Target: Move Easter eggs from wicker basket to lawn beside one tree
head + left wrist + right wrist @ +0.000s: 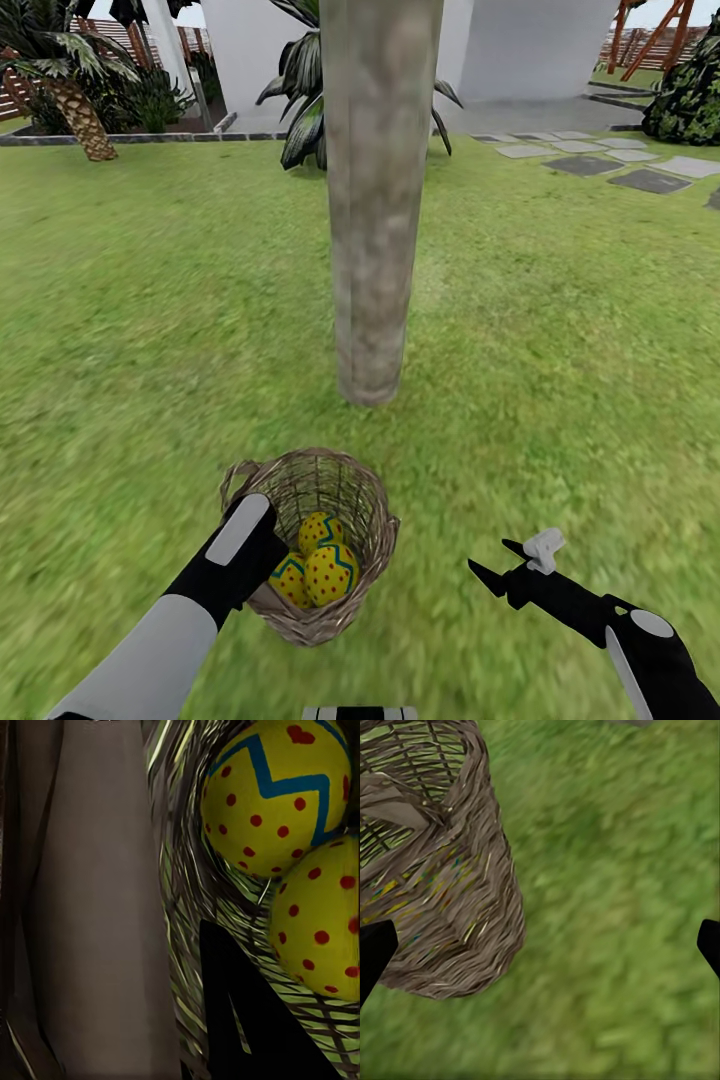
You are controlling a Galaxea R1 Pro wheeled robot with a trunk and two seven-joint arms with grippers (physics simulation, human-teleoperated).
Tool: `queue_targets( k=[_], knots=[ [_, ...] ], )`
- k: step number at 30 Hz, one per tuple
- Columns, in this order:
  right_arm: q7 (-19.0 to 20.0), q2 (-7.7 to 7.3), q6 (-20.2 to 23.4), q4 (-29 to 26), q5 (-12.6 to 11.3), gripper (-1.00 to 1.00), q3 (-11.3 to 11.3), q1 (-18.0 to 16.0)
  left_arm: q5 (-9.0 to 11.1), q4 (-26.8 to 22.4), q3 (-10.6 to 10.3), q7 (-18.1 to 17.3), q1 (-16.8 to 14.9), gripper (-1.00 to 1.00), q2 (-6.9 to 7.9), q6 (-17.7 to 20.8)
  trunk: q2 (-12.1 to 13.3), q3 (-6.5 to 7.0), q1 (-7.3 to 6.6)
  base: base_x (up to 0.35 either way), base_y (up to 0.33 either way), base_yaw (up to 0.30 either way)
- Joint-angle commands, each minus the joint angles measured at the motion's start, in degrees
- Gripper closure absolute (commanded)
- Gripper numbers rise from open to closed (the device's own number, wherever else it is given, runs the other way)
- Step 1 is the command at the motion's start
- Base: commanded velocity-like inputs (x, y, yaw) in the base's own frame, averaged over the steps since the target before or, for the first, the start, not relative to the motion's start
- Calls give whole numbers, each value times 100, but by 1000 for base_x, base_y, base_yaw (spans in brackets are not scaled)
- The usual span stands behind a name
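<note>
two grippers are being shown: the left gripper (268, 585) is being pinched onto the wall of the wicker basket (345, 490), one finger (255, 1020) being seen inside the weave, while the right gripper (505, 572) is being held spread and empty over the lawn (560, 330) beside it. three easter eggs (318, 560) are being carried in the tilted basket, just in front of the tree (375, 200) trunk. if the tilt is being increased, the eggs are likely being risked to rolling out uncontrolled, or the thin wall to slipping from the grip. the left fingertips are being hidden by the basket, and the third egg is being largely covered.
</note>
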Motion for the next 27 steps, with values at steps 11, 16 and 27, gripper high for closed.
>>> queue_targets(
  k=[11,16,27],
  knots=[
    [-9,-2,-7,3,10,-100,0,0,-96,-24,19,-54,3,100,8,-22,1,-1,2,0,0,0],
    [-11,0,-7,9,10,-100,0,0,-88,-212,10,84,3,100,7,-22,1,-1,2,0,0,0],
    [-11,-2,-4,9,10,-100,0,0,-87,-247,18,88,3,-100,8,-26,1,-1,2,0,0,0]
  ],
)
